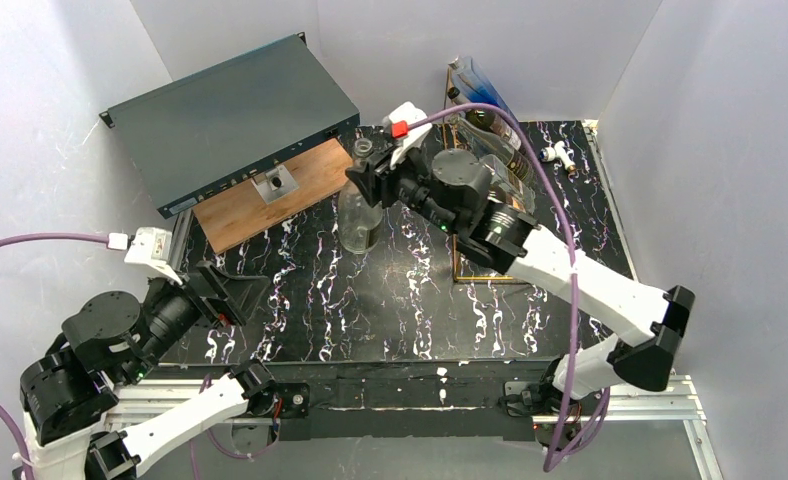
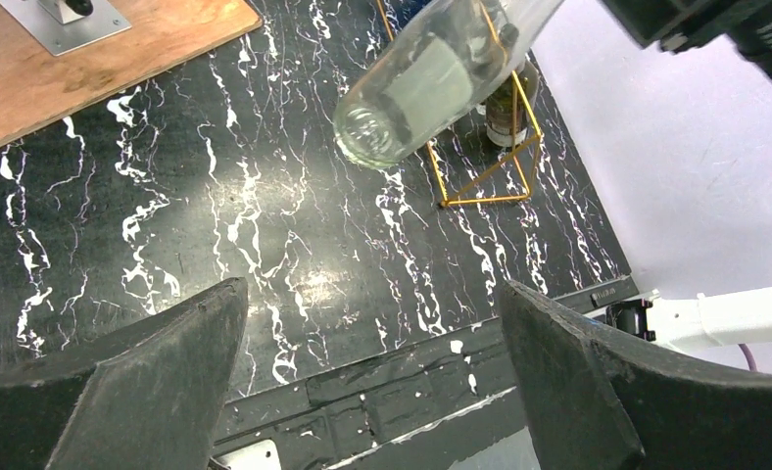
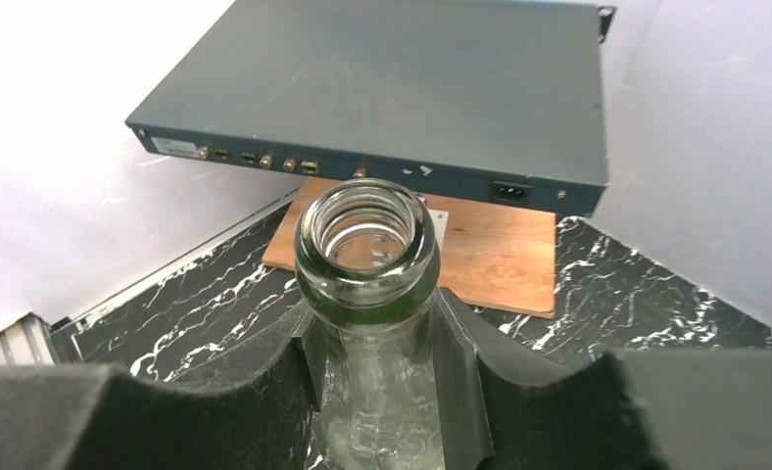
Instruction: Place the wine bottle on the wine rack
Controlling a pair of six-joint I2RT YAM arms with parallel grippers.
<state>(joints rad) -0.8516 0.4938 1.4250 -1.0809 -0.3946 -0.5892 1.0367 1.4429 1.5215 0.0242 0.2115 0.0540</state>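
Table (image 1: 300, 330), black marble top: the right arm covers its right-centre, and the arm bases cut off the bottom edge.
Grey box (image 1: 232, 120), upper left of the top view, overhangs a wooden board (image 1: 270, 195). The right wrist view clips the box's top edge.
Wine rack (image 1: 456, 265), gold wire, upper right of the top view. It's mostly hidden behind the right arm, with only the top and a strip of base wire showing. The left wrist view adds a lower corner with a dark bottle (image 2: 505, 122) low inside. Rungs can't be made out.
Wine bottle (image 1: 360, 215), clear glass, top centre of the top view. It's left of the rack, apart from it and not on it. In the left wrist view its base looks to be off the table, but the top view can't confirm that.
Right gripper (image 3: 377, 333): fingers pinched on the bottle neck just under the lip, one pad on each side, bottle mouth sticking up above them.
Left gripper (image 2: 370, 289), lower left of the top view: fingers spread wide, nothing between them, touching nothing.
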